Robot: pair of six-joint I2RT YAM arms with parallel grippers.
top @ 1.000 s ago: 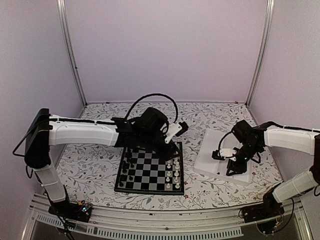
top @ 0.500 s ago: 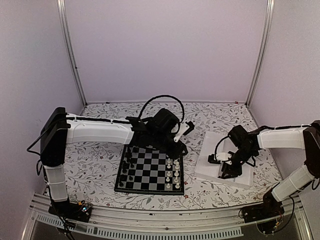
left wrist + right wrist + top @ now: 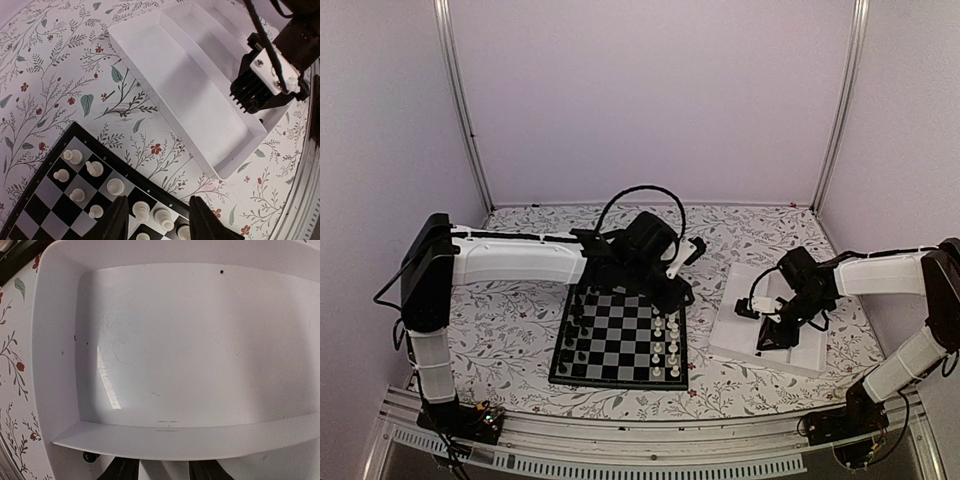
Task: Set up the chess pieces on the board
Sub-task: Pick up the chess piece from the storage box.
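The board [image 3: 620, 345] lies between the arms, with black chess pieces [image 3: 570, 335] along its left columns and white pieces [image 3: 666, 345] along its right. My left gripper [image 3: 675, 295] hovers over the board's far right corner. In the left wrist view my left gripper [image 3: 157, 225] is open and empty above white pieces [image 3: 115, 187] at the board's edge [image 3: 115, 157]. My right gripper [image 3: 767, 335] is over the white tray [image 3: 745, 340]. In the right wrist view it [image 3: 165, 472] is open and empty above a bare compartment. A small dark round thing [image 3: 90, 457] lies by the divider.
The white tray [image 3: 200, 95] has three compartments and sits right of the board on the floral cloth [image 3: 510, 330]. The right arm's wrist [image 3: 265, 80] hangs over the tray's far end. Metal posts and pale walls enclose the table.
My left arm shifted slightly right over the board's far right corner, then settled. My right gripper moved left and slightly away within the tray.
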